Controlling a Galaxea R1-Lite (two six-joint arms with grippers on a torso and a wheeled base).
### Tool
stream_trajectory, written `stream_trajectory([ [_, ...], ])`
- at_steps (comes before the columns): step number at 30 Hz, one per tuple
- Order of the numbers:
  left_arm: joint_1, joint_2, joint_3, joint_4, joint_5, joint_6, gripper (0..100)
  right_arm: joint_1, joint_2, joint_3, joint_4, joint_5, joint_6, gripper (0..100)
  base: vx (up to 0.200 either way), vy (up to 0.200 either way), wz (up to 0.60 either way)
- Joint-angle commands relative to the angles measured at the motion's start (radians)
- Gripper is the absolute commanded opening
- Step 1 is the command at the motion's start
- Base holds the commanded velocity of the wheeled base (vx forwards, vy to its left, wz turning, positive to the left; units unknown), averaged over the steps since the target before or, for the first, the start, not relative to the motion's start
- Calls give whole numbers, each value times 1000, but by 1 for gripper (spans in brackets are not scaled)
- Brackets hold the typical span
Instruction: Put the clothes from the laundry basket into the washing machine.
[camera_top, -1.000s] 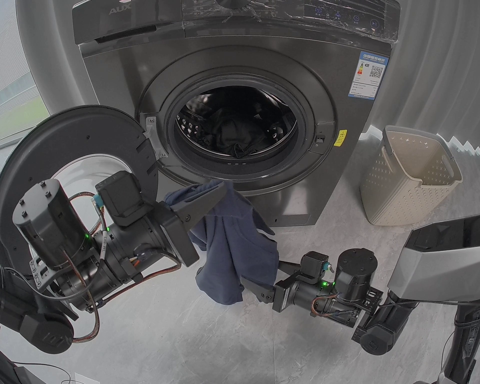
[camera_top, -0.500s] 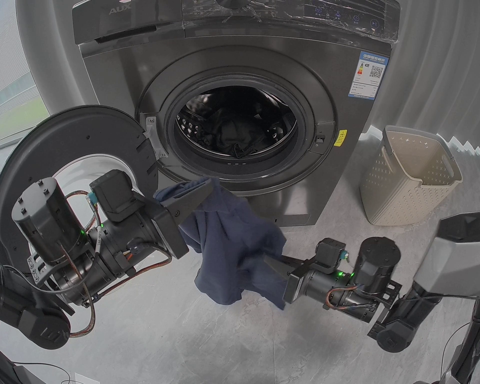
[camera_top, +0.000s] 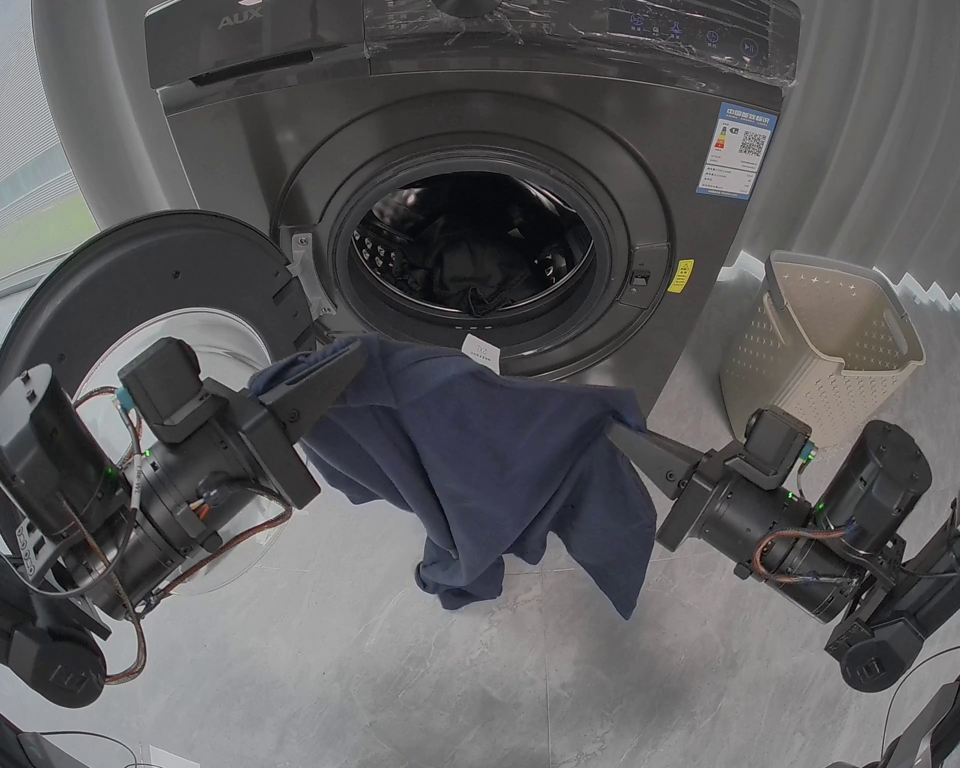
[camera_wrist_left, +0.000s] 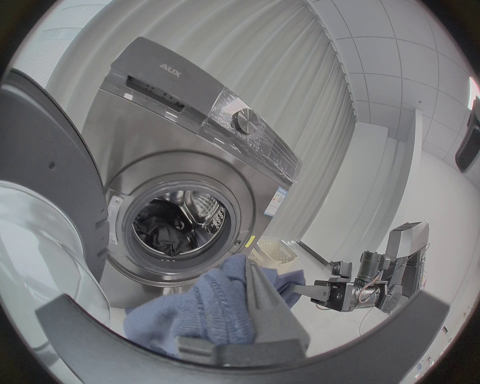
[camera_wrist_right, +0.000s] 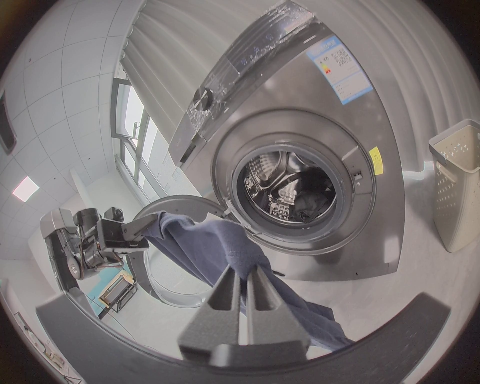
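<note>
A dark blue garment hangs spread between my two grippers in front of the washing machine, just below its open port. My left gripper is shut on the garment's left end, also seen as bunched blue cloth. My right gripper is shut on its right end. The drum holds dark clothes. The beige laundry basket stands to the right of the machine; nothing shows above its rim.
The machine's round door is swung open to the left, behind my left arm. Grey tiled floor lies below the hanging cloth. White curtains hang behind the basket.
My right gripper rose up and to the right while open, then shut on the garment's right end, stretching the cloth wide. My left gripper moved left and slightly up with its end.
</note>
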Motion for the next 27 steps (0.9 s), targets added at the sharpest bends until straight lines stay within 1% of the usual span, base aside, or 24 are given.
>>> stream_trajectory([
  [1, 16, -24, 26, -31, 6, -1, 0, -4, -42, -6, 0, 0, 0, 0, 0, 0, 0],
  [3, 16, -23, 26, -49, 4, -6, 0, -10, -42, -15, 0, 2, 0, 0, 0, 0, 0],
  [6, 13, -15, 18, -57, 20, 14, 0, -35, -40, -76, 0, 0, -3, 0, 0, 0, 0],
  [8, 13, -12, 20, -57, 27, 16, 0, -41, -37, -112, -2, -3, -1, 0, 0, 0, 0],
  [12, 14, -15, 31, -58, 27, 16, 0, -44, -42, -130, -2, -4, -10, 0, 0, 0, 0],
  [16, 14, -15, 40, -58, 29, 17, 0, -53, -43, -138, -2, -4, -14, 0, 0, 0, 0],
  [18, 14, -12, 38, -60, 29, 17, 0, -55, -54, -130, -2, -4, -27, 0, 0, 0, 0],
  [24, 14, -14, 26, -61, 27, 17, 0, -53, -65, -122, -2, -4, -40, 0, 0, 0, 0],
  [27, 7, -24, 18, -61, 27, 17, 0, -55, -68, -112, -2, -4, -66, 0, 0, 0, 0],
])
